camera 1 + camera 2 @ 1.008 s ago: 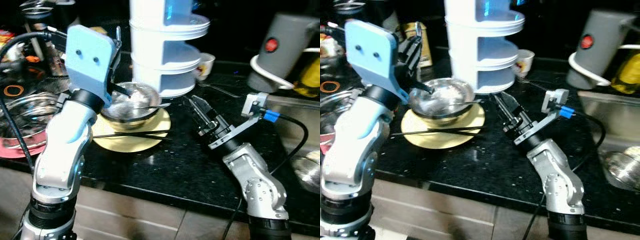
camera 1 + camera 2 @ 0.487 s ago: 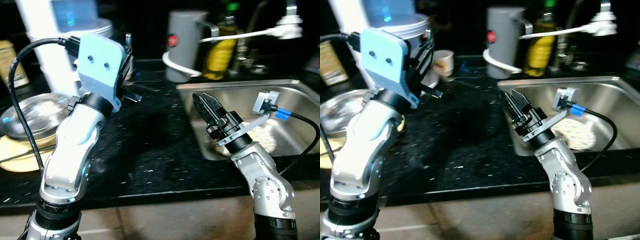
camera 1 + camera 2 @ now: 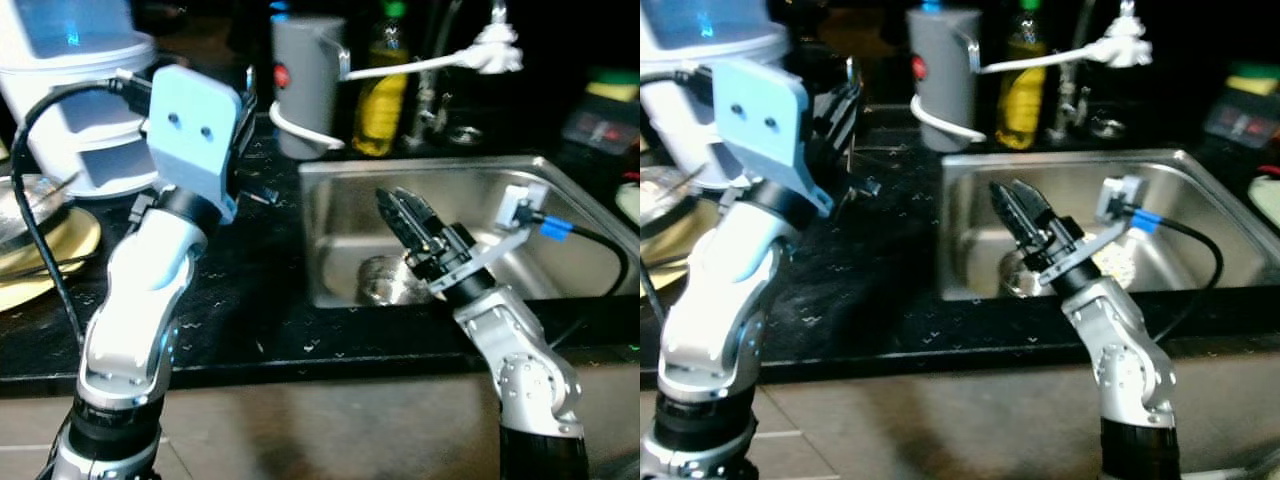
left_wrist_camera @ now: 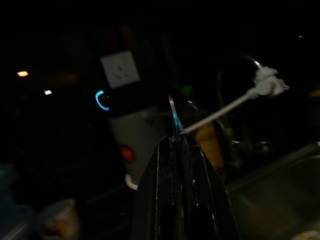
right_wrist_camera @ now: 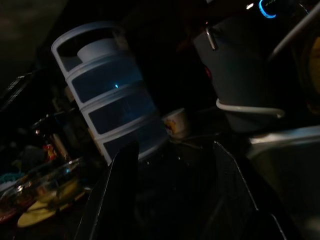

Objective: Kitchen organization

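Raised over the black worktop (image 3: 250, 310), the left gripper (image 4: 176, 145) is seen with fingers pressed together on a thin metal utensil (image 4: 173, 116). The right gripper (image 3: 400, 212) is held with fingers parted and empty above the steel sink (image 3: 470, 190).

Black speckled counter (image 3: 270, 290), silver sink (image 3: 340, 230), grey kettle (image 3: 305, 85), yellow plate (image 3: 40, 255)
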### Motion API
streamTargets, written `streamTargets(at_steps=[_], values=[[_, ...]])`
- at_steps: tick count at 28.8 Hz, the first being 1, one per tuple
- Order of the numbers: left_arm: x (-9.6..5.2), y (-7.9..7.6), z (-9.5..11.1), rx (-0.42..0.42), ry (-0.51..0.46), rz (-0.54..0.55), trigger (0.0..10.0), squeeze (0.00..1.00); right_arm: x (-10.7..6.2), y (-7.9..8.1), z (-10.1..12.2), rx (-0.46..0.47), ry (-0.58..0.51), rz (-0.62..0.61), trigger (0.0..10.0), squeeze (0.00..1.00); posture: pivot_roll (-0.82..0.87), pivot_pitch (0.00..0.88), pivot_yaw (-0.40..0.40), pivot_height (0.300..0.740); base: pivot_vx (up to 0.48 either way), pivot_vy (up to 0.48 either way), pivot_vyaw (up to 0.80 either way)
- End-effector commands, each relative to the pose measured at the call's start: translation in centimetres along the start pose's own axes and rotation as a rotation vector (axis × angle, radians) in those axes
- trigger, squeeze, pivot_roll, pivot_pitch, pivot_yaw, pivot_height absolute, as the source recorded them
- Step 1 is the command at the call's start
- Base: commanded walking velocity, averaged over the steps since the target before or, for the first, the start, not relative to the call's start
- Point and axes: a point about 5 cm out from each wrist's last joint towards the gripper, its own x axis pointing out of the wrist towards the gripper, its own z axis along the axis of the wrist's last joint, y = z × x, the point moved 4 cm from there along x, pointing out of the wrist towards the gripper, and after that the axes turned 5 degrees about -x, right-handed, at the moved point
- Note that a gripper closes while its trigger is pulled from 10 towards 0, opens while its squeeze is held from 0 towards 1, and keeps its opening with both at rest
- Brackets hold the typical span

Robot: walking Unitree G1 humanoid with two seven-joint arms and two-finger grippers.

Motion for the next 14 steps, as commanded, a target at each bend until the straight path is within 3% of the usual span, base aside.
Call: streamTargets(at_steps=[1, 3, 14], values=[[0.5, -0.5, 0.0, -0.01, -0.013, -0.036, 10.0, 0.0, 0.0, -0.1, -0.1, -0.009, 0.009, -0.006, 10.0, 0.0, -0.06, 0.0, -0.042, 0.74, 0.0, -0.345, 0.0], [0.7, -0.6, 0.0, -0.019, -0.019, -0.052, 10.0, 0.0, -0.1, -0.1, -0.1, -0.009, 0.011, -0.007, 10.0, 0.0, -0.06, 0.0, -0.042, 0.74, 0.0, -0.345, 0.0], [2.8, 0.0, -1.9, -0.071, 0.0, -0.097, 10.0, 0.0, -0.1, -0.1, -0.1, -0.017, 0.015, -0.013, 10.0, 0.0, -0.07, 0.0, -0.039, 0.74, 0.0, 0.0, 0.0]])
